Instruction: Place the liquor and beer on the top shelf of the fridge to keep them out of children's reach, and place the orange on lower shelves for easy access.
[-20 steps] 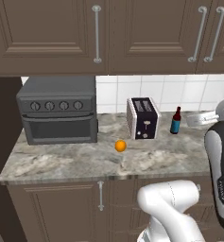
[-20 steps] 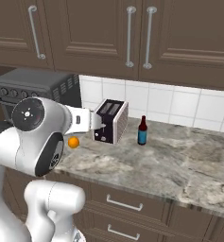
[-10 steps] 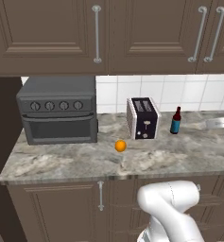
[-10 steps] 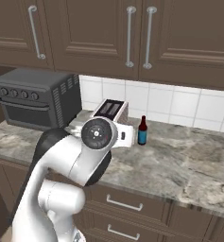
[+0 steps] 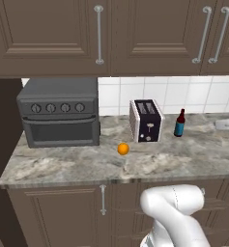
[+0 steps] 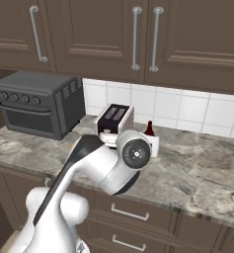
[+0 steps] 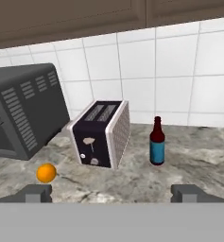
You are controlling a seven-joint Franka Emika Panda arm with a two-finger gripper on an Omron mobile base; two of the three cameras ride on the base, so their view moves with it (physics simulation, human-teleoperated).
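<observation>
The beer [image 5: 180,123] is a small dark bottle standing upright on the counter just right of the toaster [image 5: 146,120]; the hand view shows the beer [image 7: 157,142] ahead and a little right of centre. The orange [image 5: 123,149] lies on the counter in front of the toaster, and in the hand view the orange [image 7: 46,173] sits low at the left. My gripper [image 7: 111,194] is open with nothing between its fingers, well short of the bottle. In the right base view my arm covers most of the beer [image 6: 149,127]. The liquor and the fridge are out of view.
A dark grey toaster oven [image 5: 60,118] stands at the left end of the marble counter [image 5: 87,166]. Brown wall cabinets [image 5: 135,34] hang above a white tiled backsplash. Part of my hand shows at the right edge of the left base view.
My arm has swung across the right base view from the left to the centre and has mostly left the right side of the left base view. Bottle, orange and toaster have not moved.
</observation>
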